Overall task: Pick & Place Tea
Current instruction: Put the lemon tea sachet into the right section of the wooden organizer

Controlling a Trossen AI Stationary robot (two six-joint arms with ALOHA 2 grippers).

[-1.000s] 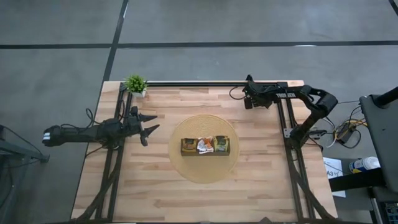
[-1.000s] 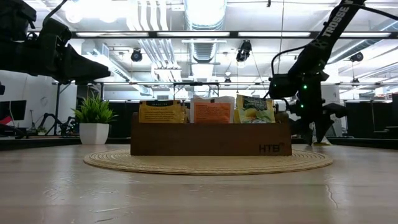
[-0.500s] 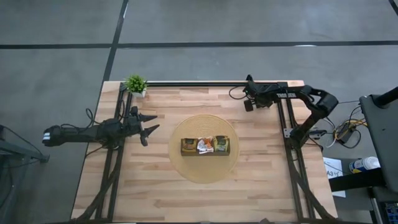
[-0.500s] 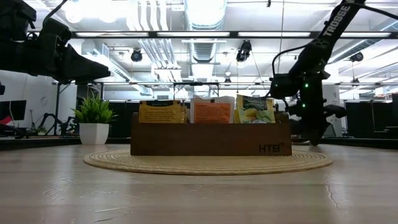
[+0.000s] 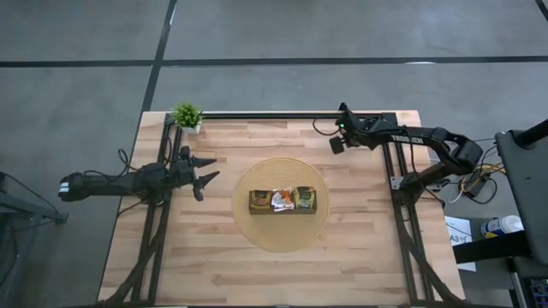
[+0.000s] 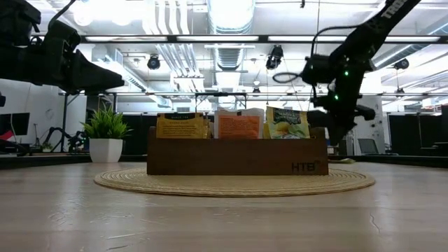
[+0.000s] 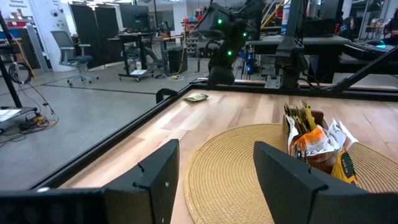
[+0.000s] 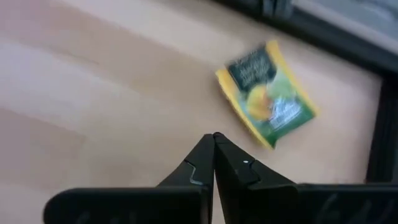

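- Wooden tray (image 6: 236, 156) sits at the middle of the round woven mat (image 5: 280, 204), mid-surface. Three compartments are filled: yellow-orange sachets (image 6: 180, 126), white-and-orange sachets (image 6: 239, 126), green-and-yellow sachets (image 6: 286, 122). Each group stands upright; the count per compartment cannot be read.
- Left tool (image 5: 204, 171) hangs above the surface's left side, well apart from the mat, fingers spread and holding nothing — this arm appears idle.
- One loose green-and-yellow sachet (image 8: 266, 93) lies flat on the surface near the far right edge, just beside the frame rail. It also shows from the left wrist view (image 7: 196, 97).
- Right tool (image 8: 214, 138) is raised near that far right corner, fingers pressed together on nothing; the sachet lies just beyond its tips, not gripped.
- Judgement: the task is largely advanced, as the tray is stocked; at least this one sachet is left outside it. Whether it belongs in the tray or has been laid out on purpose cannot be told.
- Count: one tray, one mat, one potted plant (image 5: 187, 115) at the far left corner, three sachet groups, one loose sachet — two arms.
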